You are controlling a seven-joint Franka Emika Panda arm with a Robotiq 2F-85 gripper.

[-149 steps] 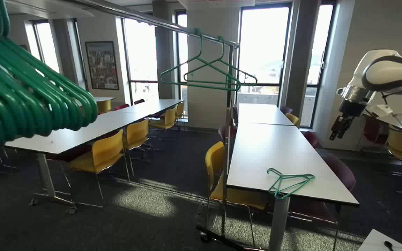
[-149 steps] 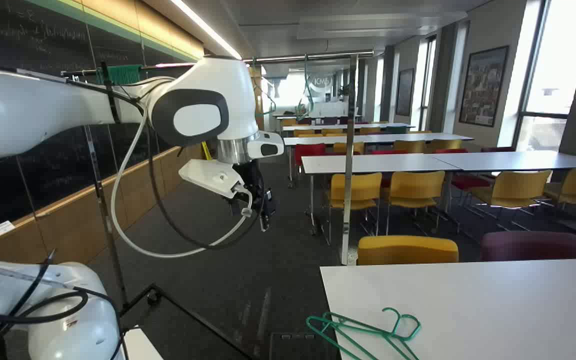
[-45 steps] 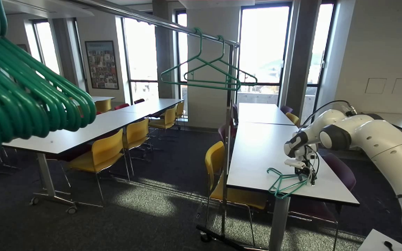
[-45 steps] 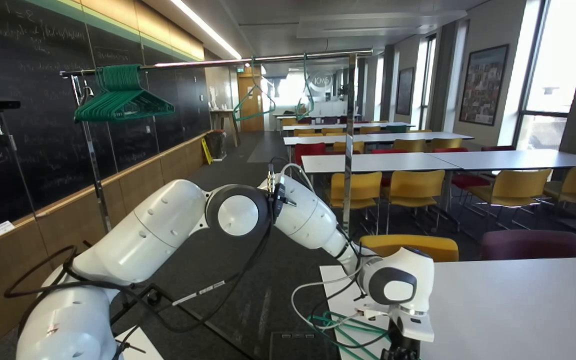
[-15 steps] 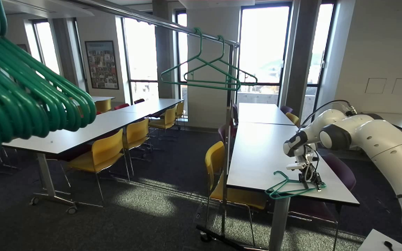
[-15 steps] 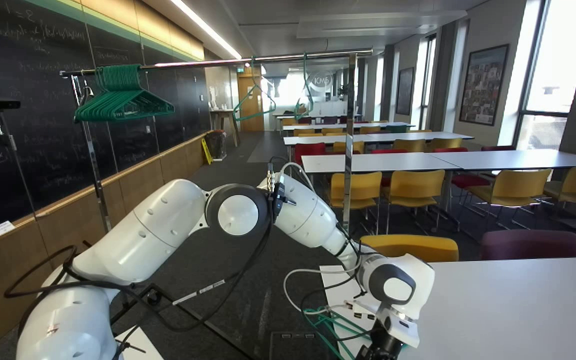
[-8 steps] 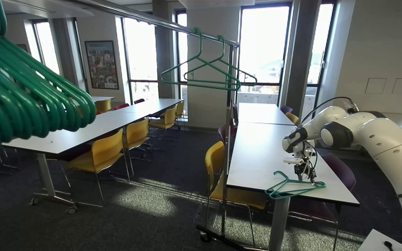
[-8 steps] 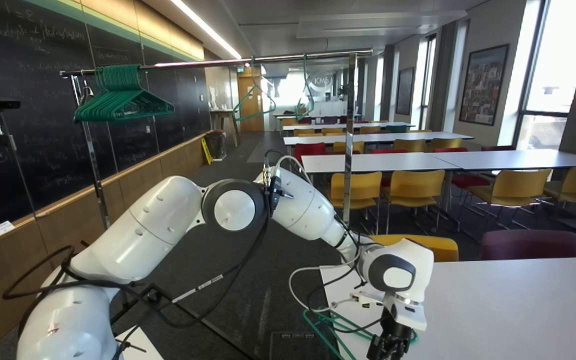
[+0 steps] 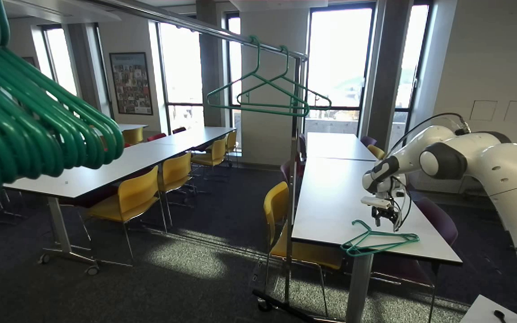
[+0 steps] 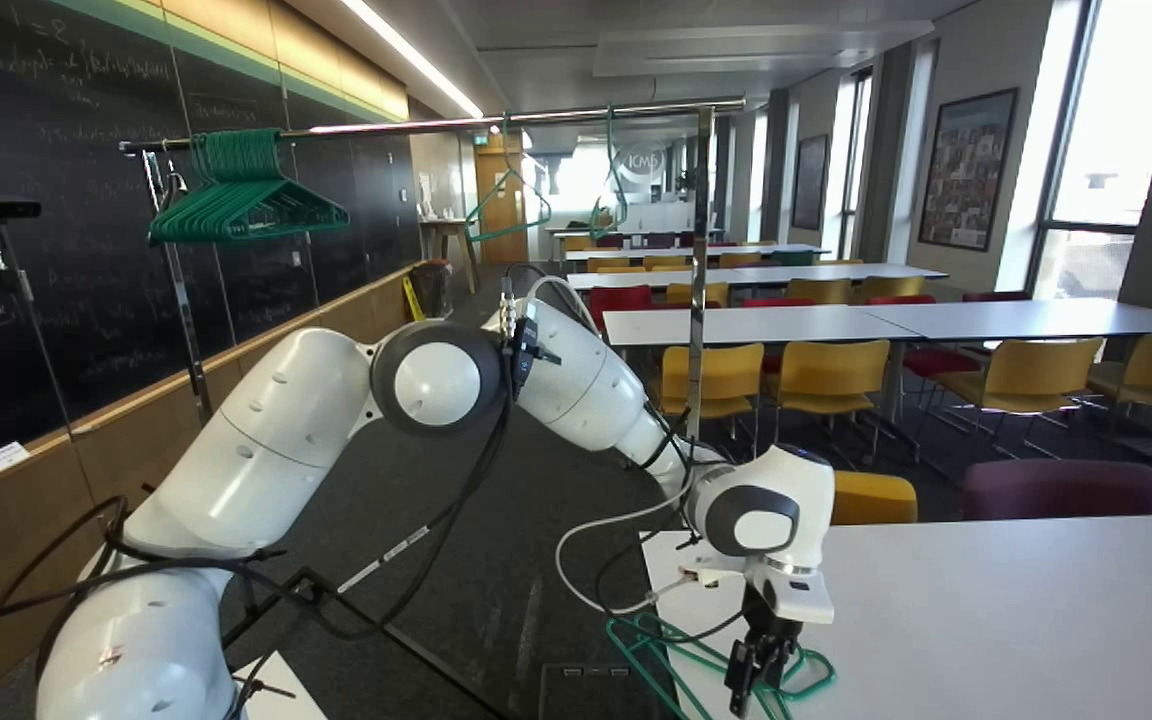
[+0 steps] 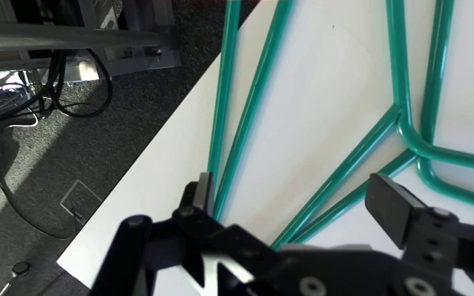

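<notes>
Two overlapping green hangers (image 9: 393, 234) lie flat on the near end of a white table (image 9: 330, 197), partly reaching over its edge in an exterior view. My gripper (image 9: 387, 225) hangs a short way above them, pointing down. In the wrist view the gripper (image 11: 290, 181) is wide open, and green hanger rods (image 11: 330, 181) cross the space below and between its fingers. Another pair of rods runs beneath the left finger there. Nothing is held. The gripper (image 10: 756, 690) hides part of the hangers in an exterior view.
A metal clothes rack stands beside the table, its rail (image 10: 386, 126) holding two separate hangers (image 9: 258, 110) and a dense bunch of green hangers (image 10: 246, 215). A yellow chair (image 9: 277, 206) and a purple chair (image 10: 1061, 490) flank the table. Cables loop round the arm.
Earlier my arm came down to the table, and the hangers shifted and turned there. Over the last second the gripper has lifted off them, open throughout, while they stayed put.
</notes>
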